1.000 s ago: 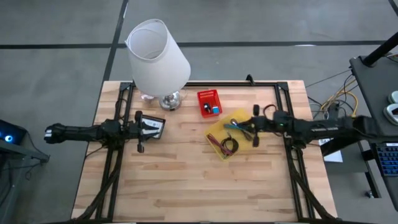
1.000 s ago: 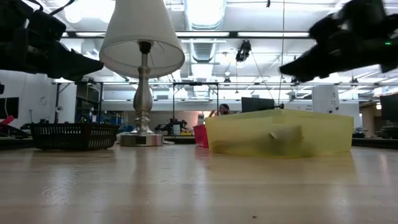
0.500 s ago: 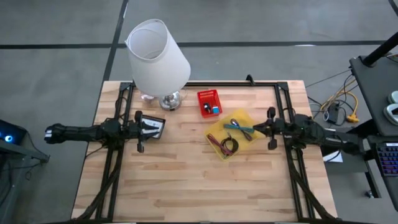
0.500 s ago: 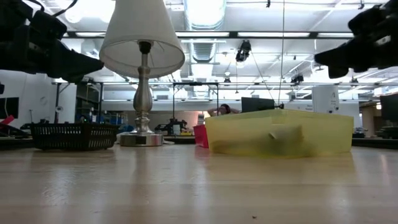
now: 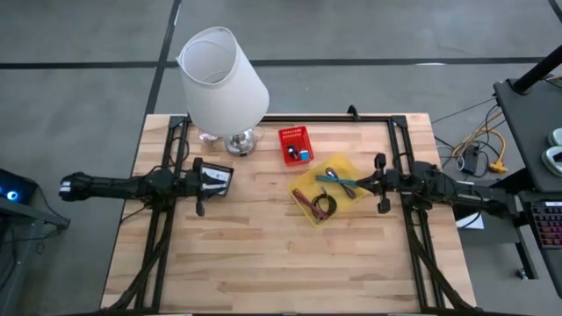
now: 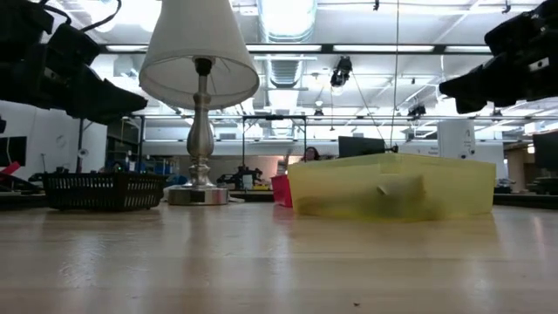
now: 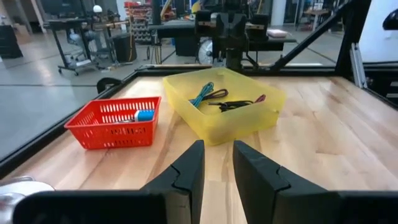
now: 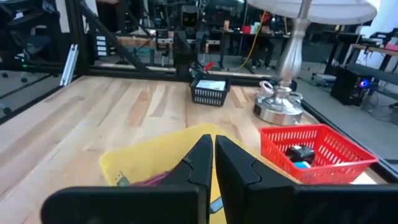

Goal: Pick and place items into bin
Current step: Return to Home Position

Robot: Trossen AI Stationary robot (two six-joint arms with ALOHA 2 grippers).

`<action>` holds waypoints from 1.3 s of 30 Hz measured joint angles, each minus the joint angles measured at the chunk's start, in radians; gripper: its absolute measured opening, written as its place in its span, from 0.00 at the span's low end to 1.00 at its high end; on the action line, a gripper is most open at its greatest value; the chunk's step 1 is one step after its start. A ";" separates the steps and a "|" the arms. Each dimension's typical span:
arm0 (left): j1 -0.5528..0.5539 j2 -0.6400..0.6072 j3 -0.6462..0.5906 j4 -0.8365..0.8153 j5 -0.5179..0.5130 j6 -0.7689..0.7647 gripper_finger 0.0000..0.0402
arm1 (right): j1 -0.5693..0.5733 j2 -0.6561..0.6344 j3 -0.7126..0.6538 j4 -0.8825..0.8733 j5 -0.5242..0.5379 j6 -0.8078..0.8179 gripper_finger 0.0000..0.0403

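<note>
The loose items lie in a shallow translucent yellow plastic tray (image 5: 306,188) right of the counter's (image 5: 255,263) middle: a teal tie (image 5: 332,178), a black coiled cable (image 5: 325,207) and a thin maroon tie (image 5: 303,201). Other strands in the tangle are too fine to sort out. Just beyond the tray, apart from it, stands a small red mesh plastic bin (image 5: 296,134). It holds a blue adapter (image 5: 304,154) and a black adapter (image 5: 291,156).

The right gripper (image 5: 370,183) hangs above the counter at the tray's right corner. Its fingers (image 8: 196,163) are pressed almost together with only a slit between them, gripping nothing.

The left gripper (image 5: 201,185) hovers well to the left, over a low black wire basket (image 5: 217,179) that has a white card in it. Its fingers (image 7: 189,169) are parted by a narrow gap and are empty.

A tall lamp with a white shade and a silver metal base (image 5: 224,79) stands at the far left of the counter, behind the basket.
</note>
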 joint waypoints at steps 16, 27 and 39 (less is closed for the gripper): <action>0.000 -0.008 0.000 0.012 -0.001 0.041 0.17 | 0.000 0.025 0.000 0.000 0.000 -0.024 0.02; 0.000 -0.099 0.000 0.025 0.027 0.030 0.17 | 0.000 0.025 0.000 0.000 0.000 -0.023 0.02; 0.000 -0.093 0.000 0.030 0.029 0.029 0.17 | 0.000 0.025 0.000 0.000 0.000 -0.023 0.02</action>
